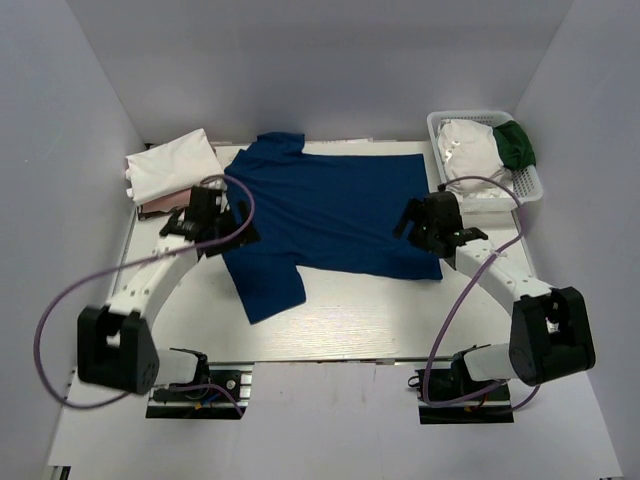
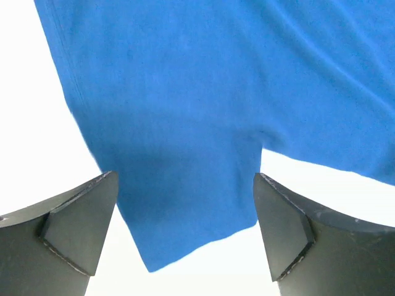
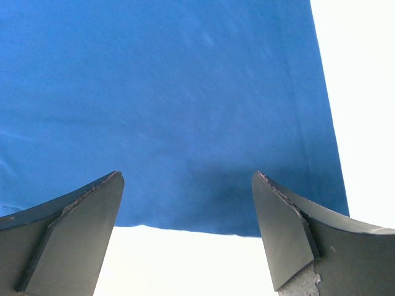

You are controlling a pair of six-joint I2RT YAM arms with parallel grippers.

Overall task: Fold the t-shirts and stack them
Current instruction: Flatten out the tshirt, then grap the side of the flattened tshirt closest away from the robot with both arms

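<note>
Blue t-shirt point(image 1: 330, 210) lies spread flat mid-frame on the worktop point(image 1: 350, 320), not yet folded. Left tool point(image 2: 185, 203) is spread wide above its lower-left sleeve. Right tool point(image 3: 188, 203) is spread wide above its lower-right corner. Neither pinches cloth.

Upper left: folded white shirt point(image 1: 172, 165) sits atop pink shirt point(image 1: 165, 205).

Upper right: basket point(image 1: 530, 190) holds crumpled white shirt point(image 1: 468, 150) and dark green shirt point(image 1: 515, 143).

Judgement: two of five done.

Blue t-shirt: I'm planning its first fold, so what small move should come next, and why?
Probably lower both arms and close on the cloth. The blue t-shirt lies spread flat, unfolded. The left gripper hovers open over its near sleeve and the right gripper hovers open over its near edge. Neither holds anything.
</note>
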